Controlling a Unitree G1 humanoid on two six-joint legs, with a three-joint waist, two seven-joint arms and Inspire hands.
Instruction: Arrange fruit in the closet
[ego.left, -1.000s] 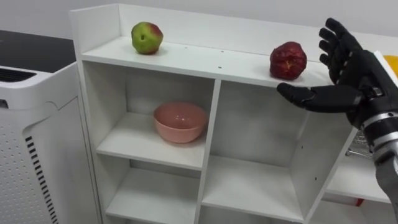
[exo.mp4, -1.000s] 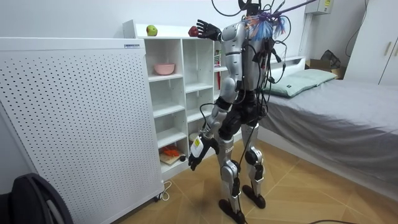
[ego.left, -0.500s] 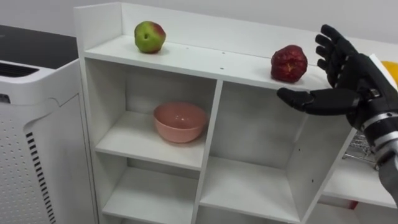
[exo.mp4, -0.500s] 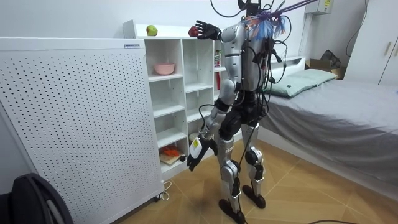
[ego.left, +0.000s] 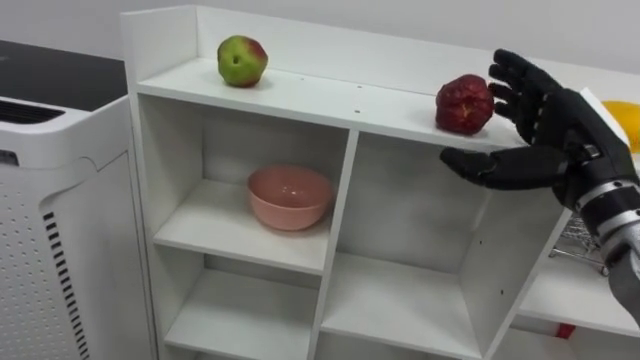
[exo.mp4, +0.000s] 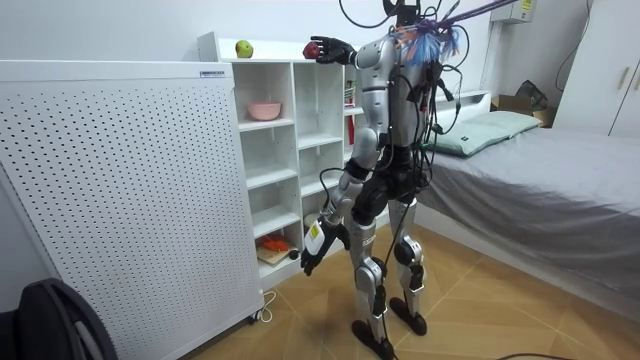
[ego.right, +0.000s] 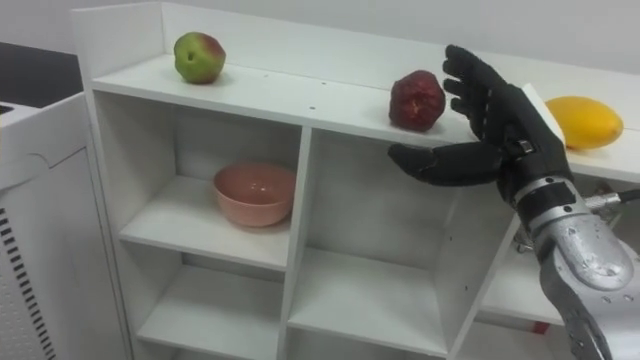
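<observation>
The white closet (ego.left: 330, 100) has smooth, matt boards; on its top, the round dark-red fruit (ego.left: 463, 102) has wrinkled, dull skin.

Bright, even light from above, soft shadows inside the white shelf unit (ego.left: 344, 210) (deepest just under its top)

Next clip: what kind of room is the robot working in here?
Most likely a bedroom: a bed with grey bedding and a pillow stands behind the robot, near a white shelf unit holding a green apple and a pink bowl, on a wood floor.
</observation>
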